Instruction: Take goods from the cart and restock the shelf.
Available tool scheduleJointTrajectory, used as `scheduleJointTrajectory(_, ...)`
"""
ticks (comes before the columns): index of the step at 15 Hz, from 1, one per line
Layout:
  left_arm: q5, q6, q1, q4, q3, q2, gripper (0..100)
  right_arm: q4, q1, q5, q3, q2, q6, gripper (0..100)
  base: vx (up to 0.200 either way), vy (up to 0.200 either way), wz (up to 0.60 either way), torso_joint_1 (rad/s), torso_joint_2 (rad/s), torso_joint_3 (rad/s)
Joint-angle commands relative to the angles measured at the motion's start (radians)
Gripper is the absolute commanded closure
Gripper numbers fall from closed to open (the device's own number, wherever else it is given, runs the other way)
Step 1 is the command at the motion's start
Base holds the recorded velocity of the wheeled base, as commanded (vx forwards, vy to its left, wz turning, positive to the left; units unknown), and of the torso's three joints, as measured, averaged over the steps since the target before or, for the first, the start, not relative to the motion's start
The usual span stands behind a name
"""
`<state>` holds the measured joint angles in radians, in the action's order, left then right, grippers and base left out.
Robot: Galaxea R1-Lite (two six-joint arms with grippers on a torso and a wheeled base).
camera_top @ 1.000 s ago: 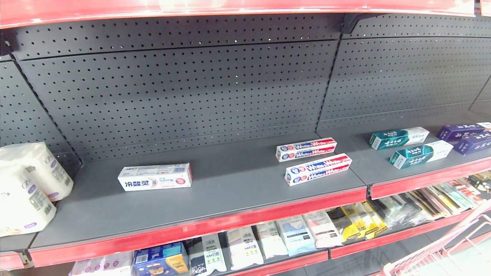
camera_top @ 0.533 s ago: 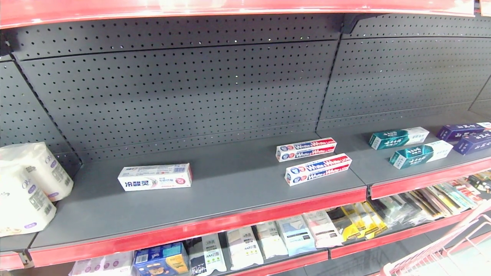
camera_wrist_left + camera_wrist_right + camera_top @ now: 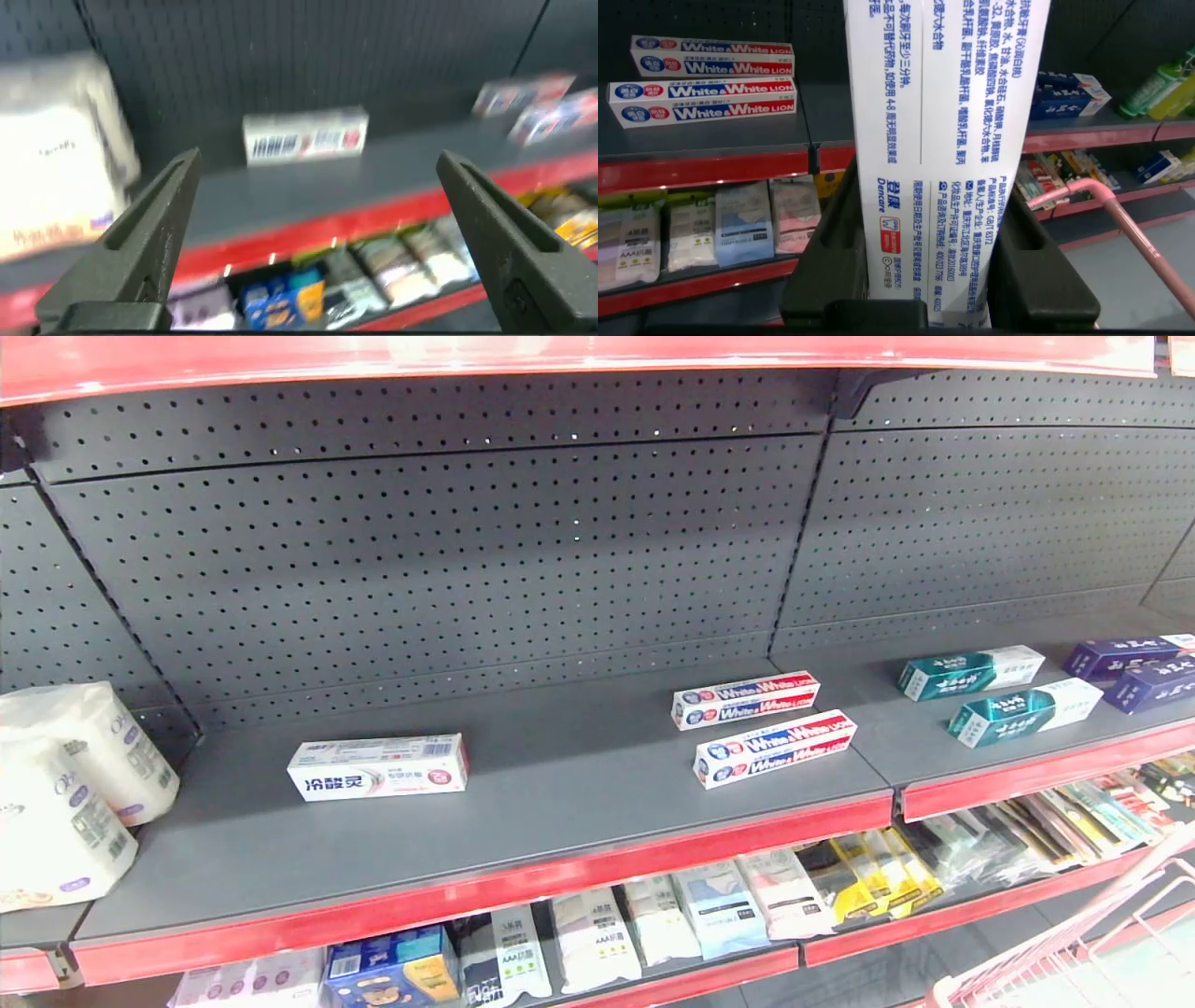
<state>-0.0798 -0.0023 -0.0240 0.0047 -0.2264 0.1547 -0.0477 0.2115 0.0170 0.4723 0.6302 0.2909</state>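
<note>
Got box (image 3: 948, 93) clamped lengthwise in right gripper (image 3: 934, 187), in front of shelf (image 3: 560, 775) in right wrist view, with left gripper (image 3: 318, 159) wide, empty.

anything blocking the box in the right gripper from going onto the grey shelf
Nothing visible does. The right gripper holds the white box before the shelf, bare between the lone box and the red-and-white pair.

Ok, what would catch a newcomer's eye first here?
The tall white box clamped upright in the right gripper, in front of the shelf. Next, the shelf's bare grey deck, with one lone box lying left of centre and the open left gripper facing it.
</note>
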Motion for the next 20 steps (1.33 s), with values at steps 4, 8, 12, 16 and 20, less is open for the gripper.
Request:
scheduleJointTrajectory(4, 0.104, -0.113, 0.072, 0.034, -0.620, 1.161, 0, -0.008, -0.004, 0.006, -0.001, 0.037, -0.006, 100, 0.000, 0.000, 0.00, 0.000, 0.00, 0.000)
scheduleJointTrajectory(8, 0.176, -0.111, 0.016, 0.067, -0.765, 1.453, 0, -0.009, -0.006, 0.006, -0.021, 0.029, 0.001, 100, 0.000, 0.000, 0.00, 0.000, 0.00, 0.000)
scheduleJointTrajectory(12, 0.219, -0.137, -0.060, 0.089, -0.860, 1.637, 0, -0.009, -0.006, 0.006, -0.009, 0.016, 0.025, 100, 0.000, 0.000, 0.00, 0.000, 0.00, 0.000)
scheduleJointTrajectory(16, 0.195, -0.166, -0.129, 0.067, -0.880, 1.681, 0, -0.009, -0.006, 0.006, -0.006, 0.014, 0.031, 100, 0.000, 0.000, 0.00, 0.000, 0.00, 0.000)
scheduleJointTrajectory(20, 0.204, -0.168, -0.129, -0.043, -0.901, 1.764, 0, -0.009, -0.006, 0.008, -0.004, 0.014, 0.037, 100, 0.000, 0.000, 0.00, 0.000, 0.00, 0.000)
